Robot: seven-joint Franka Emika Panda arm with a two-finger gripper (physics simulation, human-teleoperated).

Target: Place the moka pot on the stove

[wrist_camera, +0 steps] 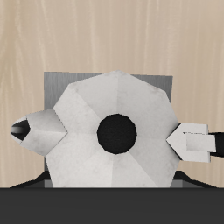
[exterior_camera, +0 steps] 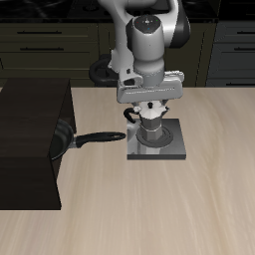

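The silver faceted moka pot [exterior_camera: 149,124] stands upright over the dark burner of the grey square stove [exterior_camera: 171,149]. I cannot tell whether its base rests on the coil or hangs just above it. My gripper [exterior_camera: 147,110] comes straight down on the pot and is shut on its upper body, with the black handle sticking out beside one finger. In the wrist view the pot's lid [wrist_camera: 87,105] with its black knob fills the space between the fingers [wrist_camera: 194,141]. The gripper [wrist_camera: 114,137] is centred on it, and the stove [wrist_camera: 57,83] shows behind.
A black long-handled frying pan [exterior_camera: 92,137] lies beside the stove, its pan end partly inside a large dark box [exterior_camera: 30,139]. Dark cabinets run along the back behind the arm.
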